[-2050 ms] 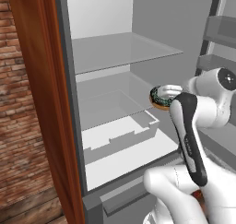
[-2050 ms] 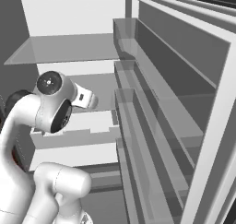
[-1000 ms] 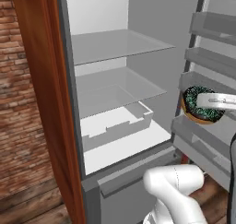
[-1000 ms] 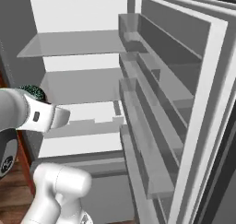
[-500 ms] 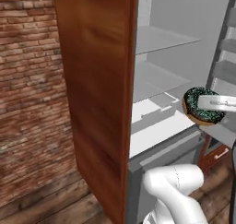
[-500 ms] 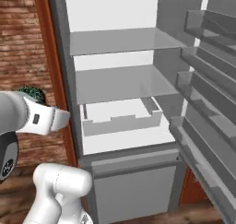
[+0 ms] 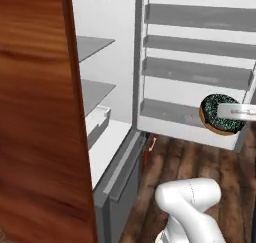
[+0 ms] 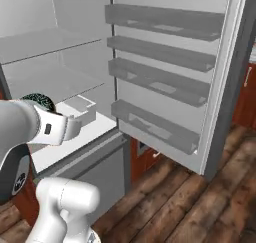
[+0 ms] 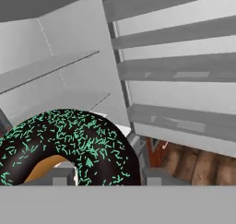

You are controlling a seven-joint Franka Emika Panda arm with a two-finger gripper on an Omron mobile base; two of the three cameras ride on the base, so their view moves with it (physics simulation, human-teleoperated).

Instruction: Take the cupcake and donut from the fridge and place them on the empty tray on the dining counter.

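Our claw (image 9: 99, 174) is closed on the donut (image 9: 69, 147), gripping its ring with the dark glazed, teal-sprinkled face toward the hand camera; from the left base camera we see the donut (image 7: 220, 114) held up in the air at the right, in front of the lower door bins and above the wooden floor (image 7: 200, 157); from the right base camera just its dark edge (image 8: 41, 101) peeks over our wrist at the left; beyond it the fridge (image 8: 60, 77) stands open, its grey shelves on the left, its door (image 8: 170, 77) swung out to the right with four bins; a red-brown wood panel (image 7: 35, 112) fills the near left.
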